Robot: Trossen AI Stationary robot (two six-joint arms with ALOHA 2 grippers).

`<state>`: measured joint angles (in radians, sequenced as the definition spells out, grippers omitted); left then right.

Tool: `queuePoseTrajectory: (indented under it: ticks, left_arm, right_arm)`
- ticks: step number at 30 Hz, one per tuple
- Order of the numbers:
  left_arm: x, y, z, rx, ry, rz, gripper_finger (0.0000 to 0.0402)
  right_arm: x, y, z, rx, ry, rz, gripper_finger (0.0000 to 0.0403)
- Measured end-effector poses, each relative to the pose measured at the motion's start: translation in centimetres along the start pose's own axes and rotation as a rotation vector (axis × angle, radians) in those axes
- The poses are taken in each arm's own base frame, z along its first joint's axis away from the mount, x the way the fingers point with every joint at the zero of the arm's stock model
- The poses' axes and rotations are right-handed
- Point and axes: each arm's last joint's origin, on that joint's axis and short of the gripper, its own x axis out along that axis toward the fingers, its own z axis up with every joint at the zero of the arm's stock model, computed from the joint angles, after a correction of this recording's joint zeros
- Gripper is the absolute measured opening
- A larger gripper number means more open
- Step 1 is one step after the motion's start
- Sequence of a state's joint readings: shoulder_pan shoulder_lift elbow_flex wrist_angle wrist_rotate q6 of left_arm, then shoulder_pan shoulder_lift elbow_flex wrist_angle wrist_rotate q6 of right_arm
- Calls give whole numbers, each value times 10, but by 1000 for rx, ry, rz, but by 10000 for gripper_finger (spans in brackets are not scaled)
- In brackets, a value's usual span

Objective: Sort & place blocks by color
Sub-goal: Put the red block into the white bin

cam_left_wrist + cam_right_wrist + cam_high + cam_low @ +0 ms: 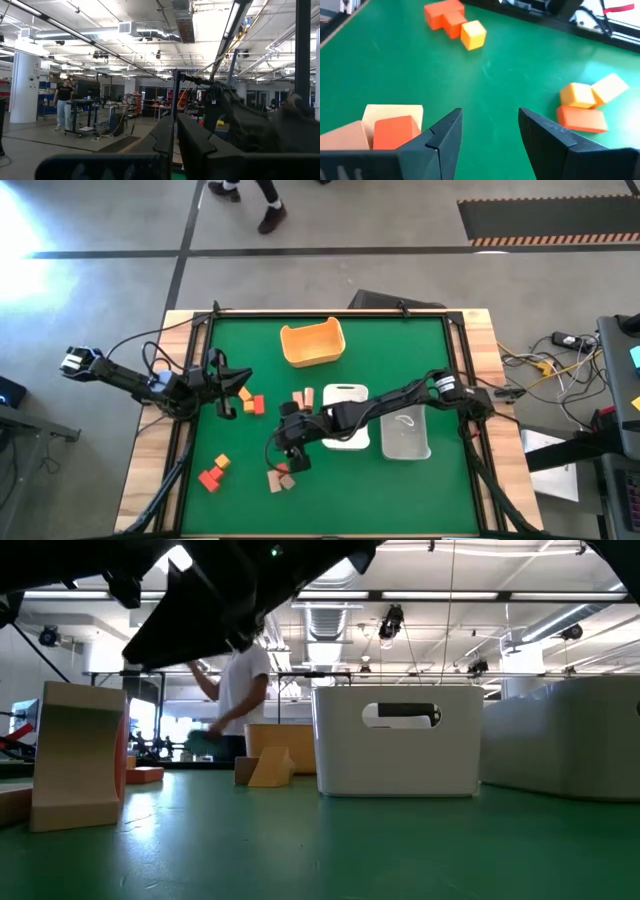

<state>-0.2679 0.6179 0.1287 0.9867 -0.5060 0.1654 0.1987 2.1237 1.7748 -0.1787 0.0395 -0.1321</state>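
Note:
Small blocks lie on the green table in separate groups. A tan and red group (280,478) (390,130) lies just beside my right gripper (287,452) (490,117). The gripper hovers open above bare mat, with nothing between its fingers. Beyond it lie a red and yellow group (214,472) (452,22) and another red and yellow group (250,402) (585,102). Two more blocks (303,397) lie near the white tray. My left gripper (235,387) (175,140) is shut, raised at the table's left side and pointing up into the room.
A yellow-orange tub (313,342) stands at the far middle. A white tray (345,420) (398,740) and a clear tray (405,430) sit under my right arm. A person walks in the room beyond the table. Cables run along the table's edges.

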Motion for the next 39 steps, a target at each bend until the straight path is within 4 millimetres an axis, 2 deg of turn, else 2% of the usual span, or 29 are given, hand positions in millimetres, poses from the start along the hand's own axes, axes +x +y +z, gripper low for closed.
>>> queuePoseTrajectory:
  ticks: [3,8,12,15,18,20,21,29,39]
  left_arm:
    - [0,0,0,1,2,0,8]
    - [0,0,0,1,1,0,8]
    - [0,0,0,0,0,0,8]
    - [0,0,0,1,2,0,8]
    - [1,0,0,2,4,0,8]
    - [1,0,-1,3,5,-1,8]
    - [1,-1,-1,3,6,-1,8]
    - [0,0,-1,3,6,-1,8]
    - [1,-1,-2,5,9,-1,8]
  right_arm:
    - [-7,-3,4,30,-8,77,184]
    - [-8,3,6,36,-29,211,183]
    - [2,14,3,21,-57,229,168]
    - [6,23,0,-17,-59,241,129]
    - [6,31,1,-41,-68,255,68]
    - [6,32,2,-44,-70,258,27]
    - [6,31,1,-45,-68,255,19]
    - [9,31,-5,-36,-49,256,9]
    - [33,35,-24,19,-32,267,9]
